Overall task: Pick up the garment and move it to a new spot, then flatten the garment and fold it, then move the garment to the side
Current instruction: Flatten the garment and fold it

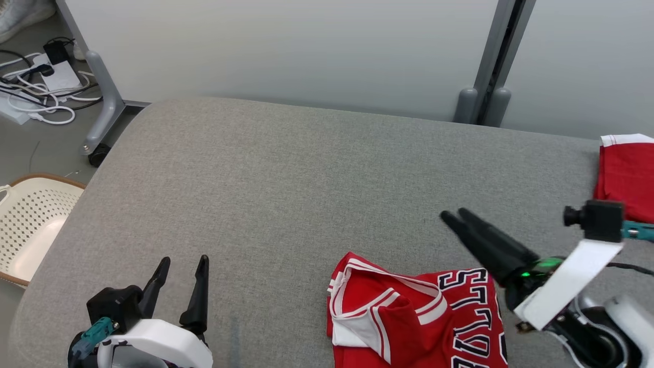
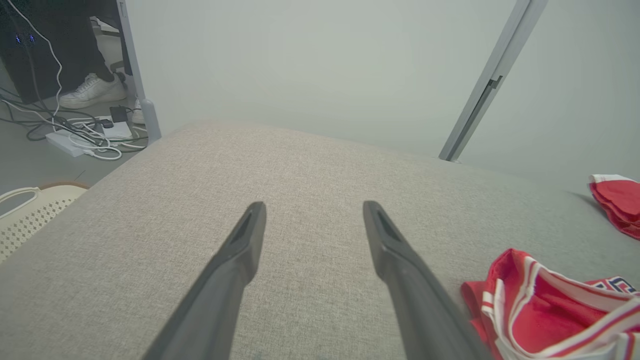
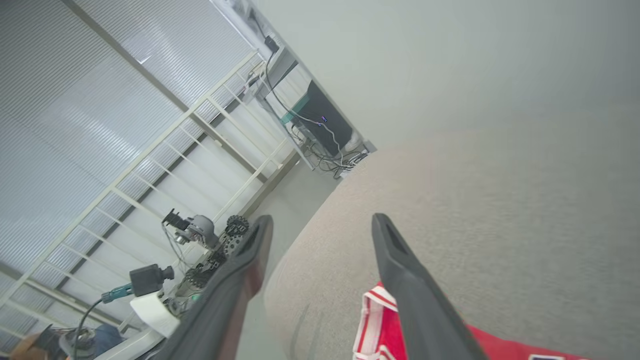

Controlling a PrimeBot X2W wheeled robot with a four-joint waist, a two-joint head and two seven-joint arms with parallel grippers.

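Red garment (image 1: 414, 317) lying crumpled at the near edge of the grey padded table (image 1: 286, 168), collar to its left, lettering partly folded under. Right gripper (image 1: 453, 213) tilted above its far right part, jaws wide and empty, seemingly clear of the cloth. Left gripper (image 1: 184, 260) well apart to the left, jaws wide, empty, over bare padding. Probable step: flattening. Best done by pinching two opposite edges low, one per gripper, then drawing outwards evenly; avoiding bunched double layers; keeping clear of the second red garment (image 1: 626, 174) at the far right
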